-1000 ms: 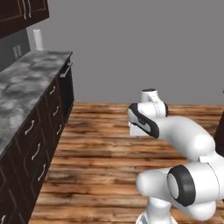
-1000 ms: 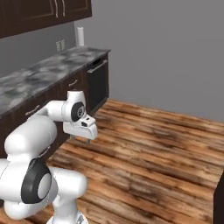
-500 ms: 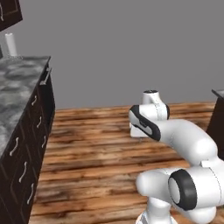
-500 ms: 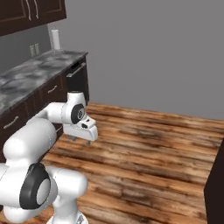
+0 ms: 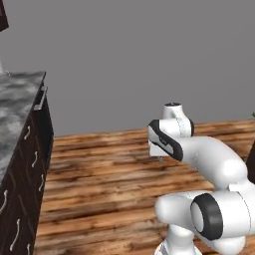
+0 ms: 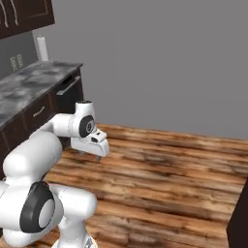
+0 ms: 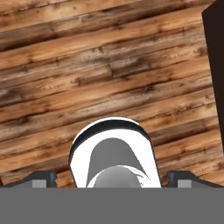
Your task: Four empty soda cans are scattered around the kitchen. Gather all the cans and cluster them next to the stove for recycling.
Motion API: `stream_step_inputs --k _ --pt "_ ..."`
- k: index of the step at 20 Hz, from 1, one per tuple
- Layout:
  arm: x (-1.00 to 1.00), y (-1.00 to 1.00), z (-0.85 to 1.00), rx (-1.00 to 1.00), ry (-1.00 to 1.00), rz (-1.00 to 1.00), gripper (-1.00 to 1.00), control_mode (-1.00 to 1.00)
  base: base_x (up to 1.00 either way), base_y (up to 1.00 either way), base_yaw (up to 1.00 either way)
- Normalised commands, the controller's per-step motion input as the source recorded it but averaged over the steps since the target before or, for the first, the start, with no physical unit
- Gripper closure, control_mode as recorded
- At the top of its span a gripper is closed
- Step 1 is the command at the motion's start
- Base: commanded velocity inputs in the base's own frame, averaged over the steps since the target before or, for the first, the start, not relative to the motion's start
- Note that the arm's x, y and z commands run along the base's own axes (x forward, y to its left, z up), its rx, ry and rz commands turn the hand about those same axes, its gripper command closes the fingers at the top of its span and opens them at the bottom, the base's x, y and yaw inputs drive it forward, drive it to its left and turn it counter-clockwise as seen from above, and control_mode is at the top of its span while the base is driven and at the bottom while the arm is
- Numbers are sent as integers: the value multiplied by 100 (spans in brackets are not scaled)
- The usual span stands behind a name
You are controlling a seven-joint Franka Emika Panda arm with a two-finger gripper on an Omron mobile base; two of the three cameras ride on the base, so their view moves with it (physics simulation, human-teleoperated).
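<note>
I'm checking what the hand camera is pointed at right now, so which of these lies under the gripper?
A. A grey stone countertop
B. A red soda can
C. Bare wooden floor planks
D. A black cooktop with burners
C: in the hand view the gripper points down at the brown wooden floor, with nothing between its open fingers; a dark cabinet sits off to the side.

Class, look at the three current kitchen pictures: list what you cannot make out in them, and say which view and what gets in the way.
- Counter, left base view: the left edge cuts it off, so most of its top is unseen.
- Dark cabinet, hand view: the right edge cuts it; its front cannot be told.
- White roll, right base view: too small to identify.
- Wall outlets, right base view: too small for detail.
- Gripper, right base view: fingertips too small to separate.
</note>
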Motion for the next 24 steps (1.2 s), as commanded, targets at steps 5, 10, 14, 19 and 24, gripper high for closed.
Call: stream_step_inputs --k 5,10,14,19,24 --pt "0 0 0 0 0 0 -100 100 96 -1 4" --pt "0 0 0 0 0 0 -100 100 97 -3 16" --pt "0 0 0 0 0 0 -100 100 98 -18 0" --pt "0 0 0 0 0 0 -100 100 95 -20 0" --pt "0 0 0 0 0 0 -100 100 93 -26 -1"
